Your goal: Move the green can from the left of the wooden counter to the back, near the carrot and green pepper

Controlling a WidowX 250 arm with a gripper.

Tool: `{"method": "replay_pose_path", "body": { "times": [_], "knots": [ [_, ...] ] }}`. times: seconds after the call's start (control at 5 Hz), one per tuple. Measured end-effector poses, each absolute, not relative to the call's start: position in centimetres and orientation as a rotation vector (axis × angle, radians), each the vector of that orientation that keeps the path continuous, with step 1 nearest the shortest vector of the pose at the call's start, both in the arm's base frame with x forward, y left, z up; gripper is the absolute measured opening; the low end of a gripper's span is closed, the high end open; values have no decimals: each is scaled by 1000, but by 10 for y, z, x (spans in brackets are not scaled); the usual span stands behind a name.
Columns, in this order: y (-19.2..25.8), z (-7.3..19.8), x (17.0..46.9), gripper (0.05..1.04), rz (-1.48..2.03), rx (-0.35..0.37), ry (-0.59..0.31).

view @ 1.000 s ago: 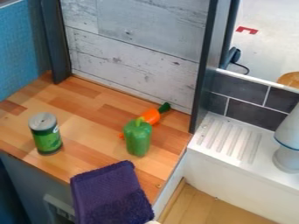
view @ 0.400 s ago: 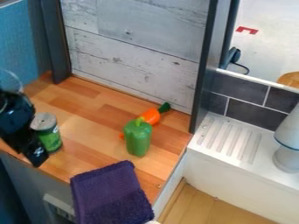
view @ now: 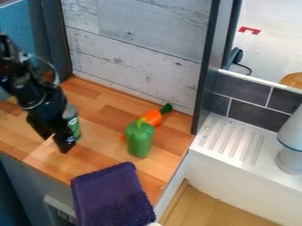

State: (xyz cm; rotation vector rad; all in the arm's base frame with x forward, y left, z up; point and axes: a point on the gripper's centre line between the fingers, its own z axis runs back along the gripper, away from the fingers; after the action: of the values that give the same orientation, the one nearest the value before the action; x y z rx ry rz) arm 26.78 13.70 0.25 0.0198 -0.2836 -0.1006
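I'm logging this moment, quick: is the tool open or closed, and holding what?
Tool: open, fingertips apart, nothing visible between them; the green can is partly hidden just behind it, contact unclear.

One can at nine o'clock, one green pepper at six, one carrot central, one purple towel at seven, one pale object towards four.

Glossy plastic-looking green pepper; rough purple cloth; smooth wood counter.
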Motion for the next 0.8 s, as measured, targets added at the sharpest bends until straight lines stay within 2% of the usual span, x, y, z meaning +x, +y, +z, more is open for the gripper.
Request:
{"method": "replay_pose_path", "body": {
  "times": [0.2, 0.4, 0.8],
  "knots": [
    [137, 2, 294, 1001, -88, 31, -291],
    [132, 8, 324, 1001, -53, 14, -302],
    [133, 23, 367, 1001, 7, -6, -335]
  ]
}}
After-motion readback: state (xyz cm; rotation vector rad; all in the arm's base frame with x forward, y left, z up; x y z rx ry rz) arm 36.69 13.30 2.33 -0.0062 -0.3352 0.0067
